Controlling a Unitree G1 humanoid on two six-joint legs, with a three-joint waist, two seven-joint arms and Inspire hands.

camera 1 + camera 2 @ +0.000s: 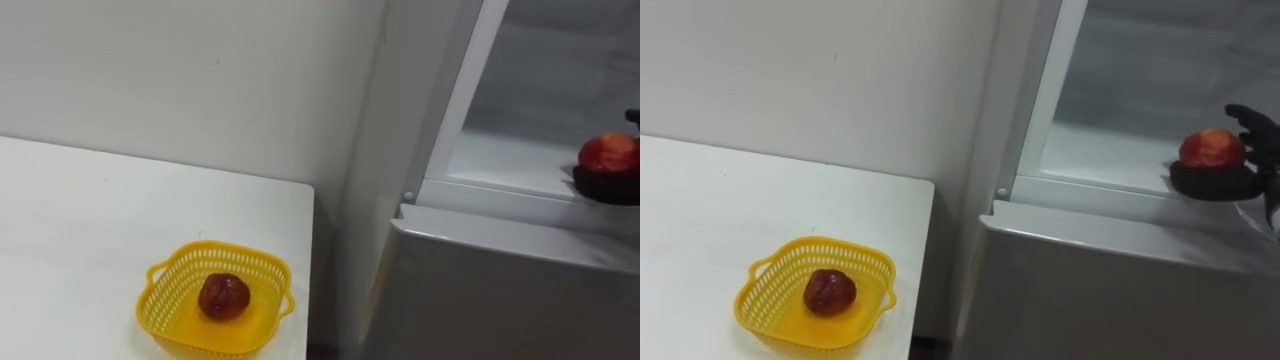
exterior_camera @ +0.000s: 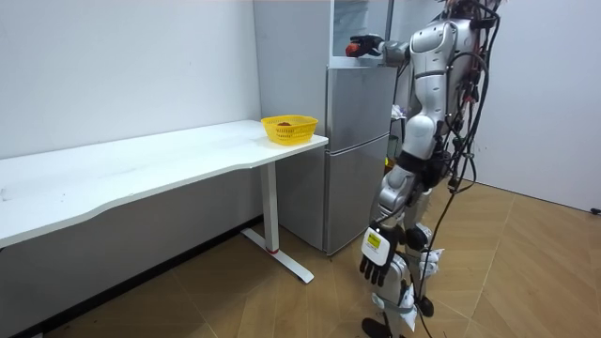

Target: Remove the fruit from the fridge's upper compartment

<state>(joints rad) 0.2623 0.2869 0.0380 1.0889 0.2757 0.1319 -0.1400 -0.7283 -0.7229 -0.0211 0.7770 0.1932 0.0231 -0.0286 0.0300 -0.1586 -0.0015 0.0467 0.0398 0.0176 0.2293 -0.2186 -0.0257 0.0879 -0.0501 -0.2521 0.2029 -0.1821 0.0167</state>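
Note:
A red fruit (image 1: 1212, 148) sits in my right hand (image 1: 1212, 182) at the front edge of the open upper fridge compartment (image 1: 1110, 150), just above its sill. The dark fingers curl under and behind the fruit. In the room view I stand facing the fridge (image 2: 357, 150), with my right hand (image 2: 364, 45) reaching out at the height of the upper compartment. My left hand (image 2: 376, 266) hangs by my leg with relaxed fingers and holds nothing.
A yellow basket (image 1: 765, 290) holding a dark red fruit (image 1: 829, 291) stands near the right end of the white table (image 1: 720, 200), left of the fridge. The fridge's lower door (image 1: 1110, 290) is closed. A white wall rises behind the table.

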